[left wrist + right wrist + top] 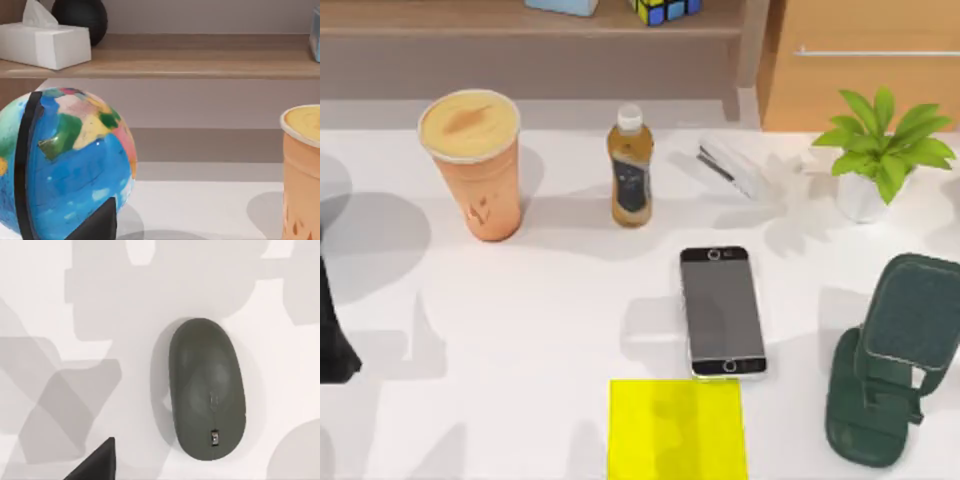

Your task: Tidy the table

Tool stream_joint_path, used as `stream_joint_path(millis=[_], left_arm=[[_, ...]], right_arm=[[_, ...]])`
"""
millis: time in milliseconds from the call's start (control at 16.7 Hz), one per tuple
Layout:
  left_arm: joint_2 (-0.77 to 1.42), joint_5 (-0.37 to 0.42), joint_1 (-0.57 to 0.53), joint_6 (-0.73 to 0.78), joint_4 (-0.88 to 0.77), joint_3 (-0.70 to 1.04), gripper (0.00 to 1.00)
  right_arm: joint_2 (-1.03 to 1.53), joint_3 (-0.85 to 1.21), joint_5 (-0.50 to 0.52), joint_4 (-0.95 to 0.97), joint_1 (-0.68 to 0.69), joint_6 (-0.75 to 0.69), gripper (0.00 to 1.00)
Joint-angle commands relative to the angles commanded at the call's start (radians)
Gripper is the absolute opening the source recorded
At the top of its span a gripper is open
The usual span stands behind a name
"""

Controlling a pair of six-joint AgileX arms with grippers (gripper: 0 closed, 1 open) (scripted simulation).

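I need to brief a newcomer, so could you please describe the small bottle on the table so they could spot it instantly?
Start at the white table, along its far edge below the wooden shelf. Between the orange cup and the stapler stands the bottle, upright, the only amber, white-capped, dark-labelled thing there.

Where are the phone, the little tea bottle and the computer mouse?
phone [722, 312]: top view, middle of its dark screen.
tea bottle [630, 180]: top view, its dark label.
computer mouse [206, 390]: right wrist view, centre of its back.
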Motion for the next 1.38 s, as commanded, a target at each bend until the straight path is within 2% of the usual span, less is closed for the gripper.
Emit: stream_joint_path(millis=[360,780,1380], left_arm=[[0.000,0.000,0.000,0.000,0.000,0.000,1.00],[0.000,0.000,0.000,0.000,0.000,0.000,1.00],[0.000,0.000,0.000,0.000,0.000,0.000,1.00]], right_arm=[[0.334,0.226,0.000,-0.206,-0.033,-0.115,1.00],[0.363,0.243,0.001,-0.221,-0.032,-0.124,1.00],[0.499,0.062,0.001,0.095,-0.035,-0.122,1.00]])
